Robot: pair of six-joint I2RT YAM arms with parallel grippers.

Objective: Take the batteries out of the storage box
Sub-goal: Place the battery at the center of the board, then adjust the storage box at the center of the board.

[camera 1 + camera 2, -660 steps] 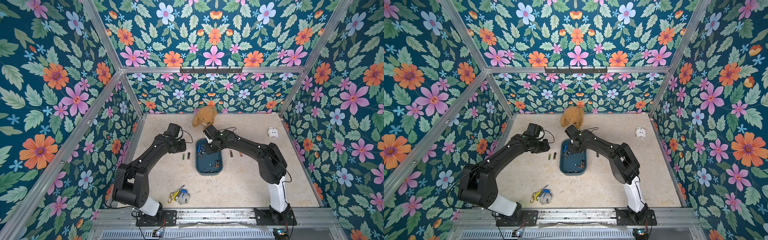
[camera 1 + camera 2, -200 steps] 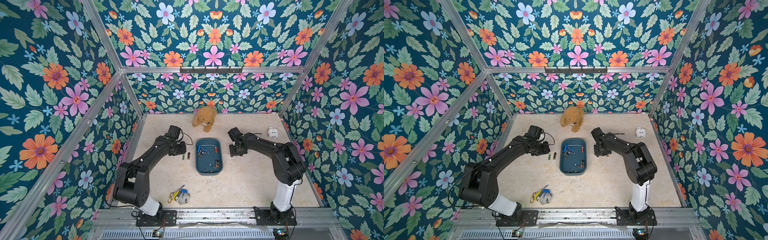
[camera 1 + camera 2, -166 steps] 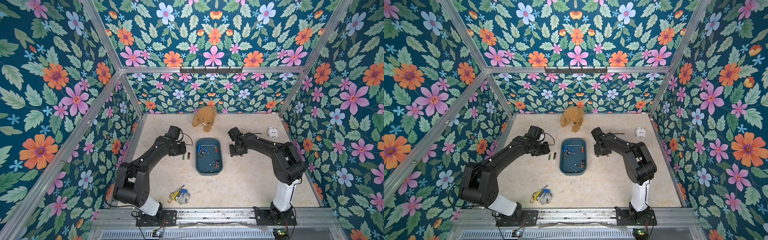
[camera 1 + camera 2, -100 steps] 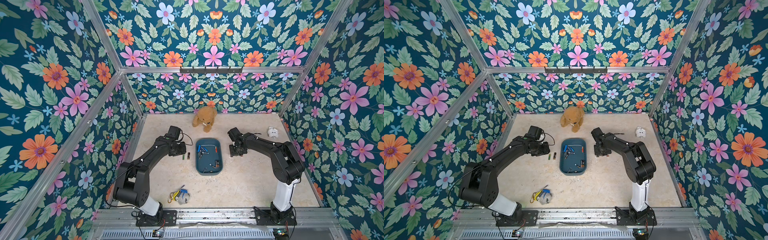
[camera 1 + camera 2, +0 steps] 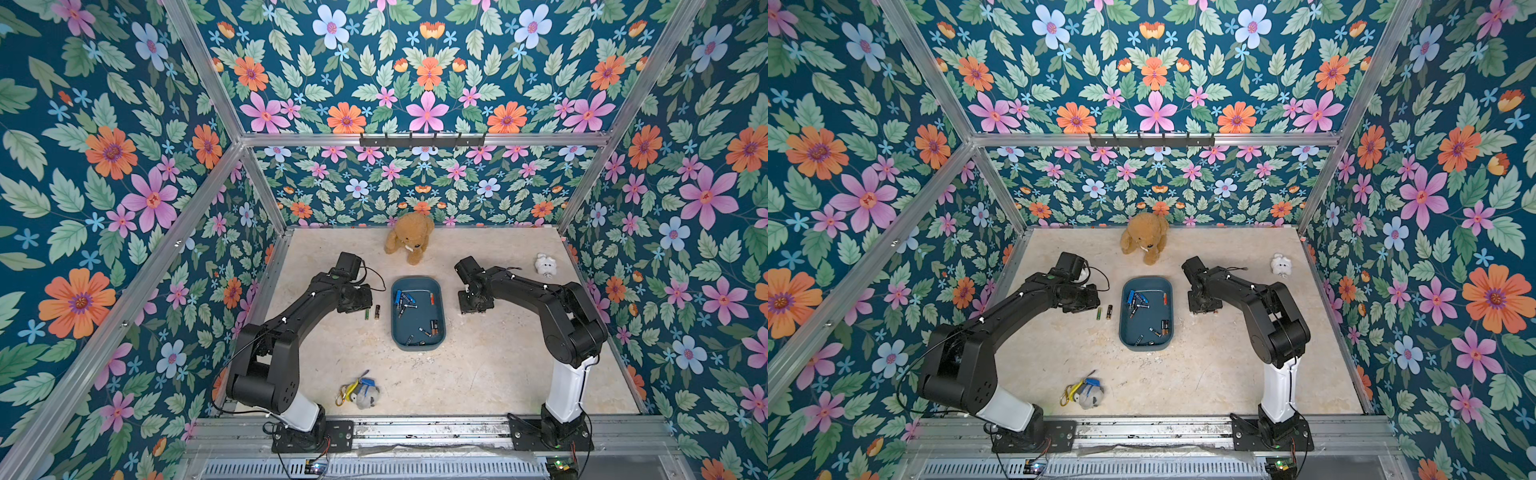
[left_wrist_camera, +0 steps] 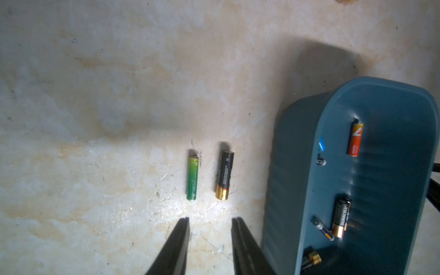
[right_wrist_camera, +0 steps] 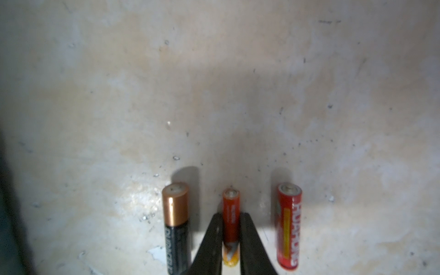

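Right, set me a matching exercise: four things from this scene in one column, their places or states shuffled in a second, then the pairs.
1. green battery
2. right gripper
3. teddy bear
4. keychain bundle

A. alone near the table's front edge
B. jaws around an orange battery
C. by the back wall
D. beside a black battery, outside the storage box

Pairs: 1-D, 2-B, 3-C, 4-A

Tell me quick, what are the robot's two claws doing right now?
Left gripper: open, holding nothing.
Right gripper: closed on the small orange battery.
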